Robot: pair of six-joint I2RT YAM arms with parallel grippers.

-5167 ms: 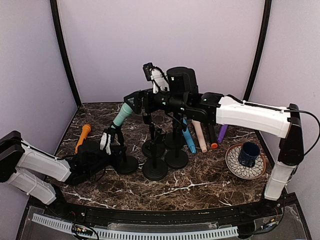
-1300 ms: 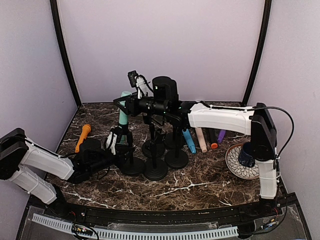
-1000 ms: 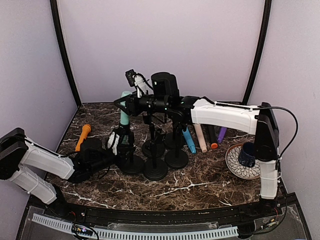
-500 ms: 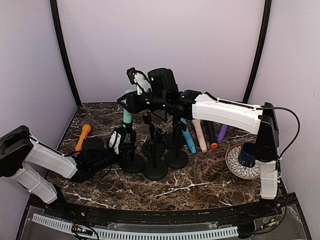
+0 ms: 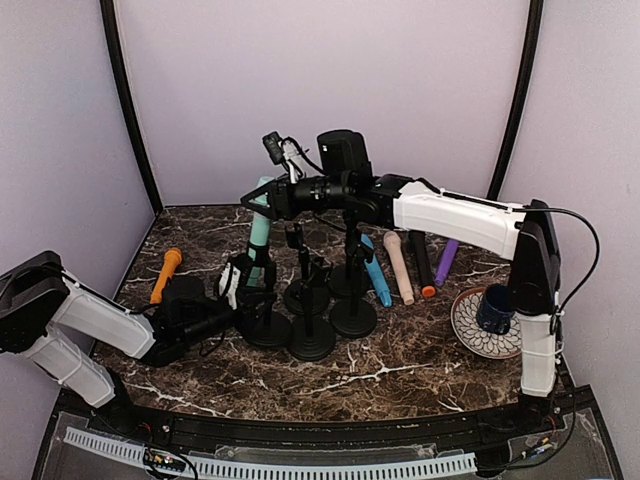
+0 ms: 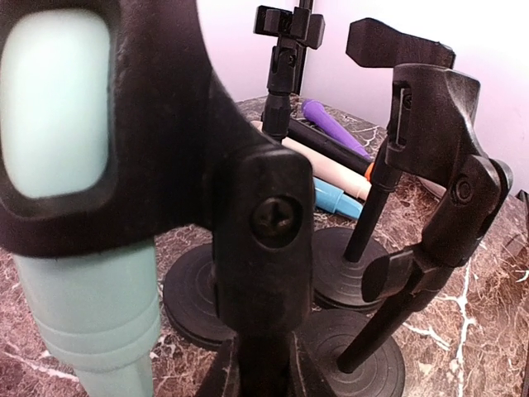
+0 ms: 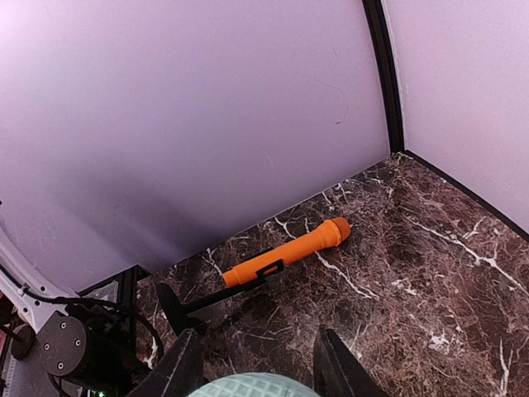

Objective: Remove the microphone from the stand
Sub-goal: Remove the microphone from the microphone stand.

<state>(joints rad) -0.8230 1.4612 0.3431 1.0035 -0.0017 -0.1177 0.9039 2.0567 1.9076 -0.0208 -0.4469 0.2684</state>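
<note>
Mint-green microphone (image 5: 258, 235) stands nearly upright, its head pinched between the right gripper (image 5: 263, 196), whose two fingers (image 7: 178, 368) are drawn in against it on both sides. Below that gripper the barrel runs down through the black clip (image 6: 165, 124) of its stand (image 5: 262, 328). Seen from the left wrist, the clip wraps right round the barrel, so the microphone is seated in it, not free. The left gripper (image 5: 243, 284) is low down at the same stand, closed in tight on the stem just under the clip. To that gripper's right, other black stands (image 5: 311, 338) are bunched close together with nothing in their clips. On its opposite side, well apart, an orange microphone (image 5: 166, 273) lies flat on the marble table (image 5: 400, 370).
</note>
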